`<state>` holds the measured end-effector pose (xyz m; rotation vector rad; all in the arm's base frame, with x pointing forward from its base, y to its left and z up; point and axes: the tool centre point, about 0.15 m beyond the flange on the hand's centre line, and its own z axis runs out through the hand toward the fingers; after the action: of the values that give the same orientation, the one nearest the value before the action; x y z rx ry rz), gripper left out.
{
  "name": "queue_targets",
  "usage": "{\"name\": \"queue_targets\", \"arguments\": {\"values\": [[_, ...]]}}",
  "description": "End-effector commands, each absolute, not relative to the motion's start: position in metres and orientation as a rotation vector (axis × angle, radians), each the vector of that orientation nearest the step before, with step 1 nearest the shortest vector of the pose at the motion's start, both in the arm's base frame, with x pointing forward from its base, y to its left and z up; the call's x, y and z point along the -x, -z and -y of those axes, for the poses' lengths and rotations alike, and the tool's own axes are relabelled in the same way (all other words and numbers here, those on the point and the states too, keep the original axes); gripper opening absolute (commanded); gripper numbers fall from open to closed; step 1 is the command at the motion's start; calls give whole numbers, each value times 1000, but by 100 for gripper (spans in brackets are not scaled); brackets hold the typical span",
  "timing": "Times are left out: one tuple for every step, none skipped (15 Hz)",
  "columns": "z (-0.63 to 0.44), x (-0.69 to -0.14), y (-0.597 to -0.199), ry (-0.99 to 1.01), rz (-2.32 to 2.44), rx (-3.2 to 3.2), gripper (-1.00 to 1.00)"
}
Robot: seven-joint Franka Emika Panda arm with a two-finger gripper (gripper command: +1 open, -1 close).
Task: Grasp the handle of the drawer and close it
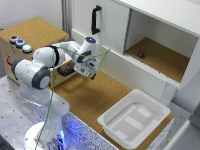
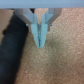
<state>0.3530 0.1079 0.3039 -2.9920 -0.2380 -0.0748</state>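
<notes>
Gripper point(image 2: 40, 39), fingers pressed together and holding nothing, hovers over cork board beside the low brown box's light-brown drawer point(image 1: 66, 75). Its small dark bar handle point(image 1: 65, 72) lies toward the exterior view's left, arm partly occluding it.

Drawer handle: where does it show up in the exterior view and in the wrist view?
Exterior view: the handle is a short dark bar just to the exterior view's left of the gripper.
Wrist view: probably the blurred dark bar beside the gripper.
Shared landmark: the gripper.
</notes>
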Motion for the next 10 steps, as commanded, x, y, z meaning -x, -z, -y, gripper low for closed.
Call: {"name": "queue_targets", "arguments": {"values": [[-178, -349, -321, 83, 117, 3092, -100], [-189, -345, -321, 78, 113, 3087, -100], [-198, -343, -320, 73, 117, 3084, -100], [-207, -340, -317, 64, 107, 3071, -100], [-214, -337, -316, 64, 103, 3061, -100], [-223, -335, -314, 60, 117, 3050, -100], [-232, -333, -313, 57, 131, 3035, -100], [-240, -332, -312, 61, 148, 3025, -100], [-249, -331, -312, 74, 161, 3013, -100], [-256, -331, -313, 85, 175, 3002, -100]]}}
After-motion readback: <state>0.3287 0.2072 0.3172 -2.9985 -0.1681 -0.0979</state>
